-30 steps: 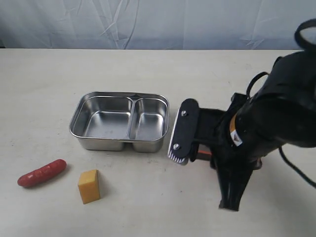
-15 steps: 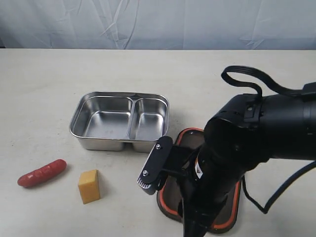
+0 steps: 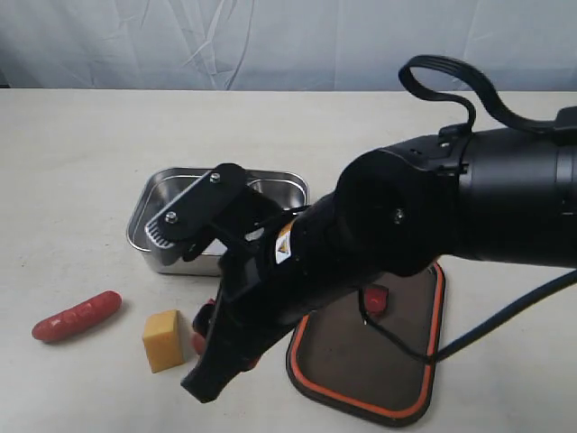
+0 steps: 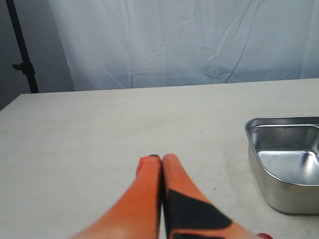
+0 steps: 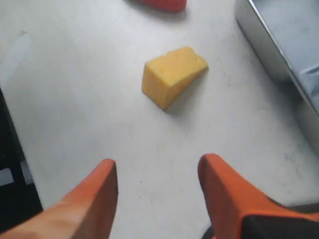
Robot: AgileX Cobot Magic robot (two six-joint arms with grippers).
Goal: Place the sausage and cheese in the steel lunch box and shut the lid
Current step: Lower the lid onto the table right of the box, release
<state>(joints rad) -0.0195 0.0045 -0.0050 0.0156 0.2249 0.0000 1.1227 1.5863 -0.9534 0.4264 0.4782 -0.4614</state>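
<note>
Sausage (image 3: 77, 316) and cheese (image 3: 163, 340) both lie on the desk (image 3: 72, 144) in your exterior view. They are outside the steel lunch box (image 3: 149, 203), towards the front left, with the cheese just right of the sausage and not touching it. The lid (image 3: 361, 361) rests flat on the desk to the right of the box, its orange seal facing up and its small red valve (image 3: 375, 298) showing beside the arm. Your right arm (image 3: 406, 216) reaches across from the right and covers much of the box. Its hand (image 3: 204, 330) sits low, just beside the cheese, but you cannot judge its opening from this view.

In the left wrist view, your left hand (image 4: 160, 158) has its two orange fingers (image 4: 144, 199) pressed together with nothing between them, over bare desk. One corner of the lunch box (image 4: 264, 184) shows, apart from the fingertips.

In the right wrist view, your right hand (image 5: 158, 160) is about half open and holds nothing. The cheese (image 5: 172, 74) lies on the desk ahead of the fingertips, roughly in line with the gap, and is not touched. Beyond it, the sausage (image 5: 162, 4) shows only as a red end at the frame edge. The lunch box wall (image 5: 269, 45) stands near the cheese.
</note>
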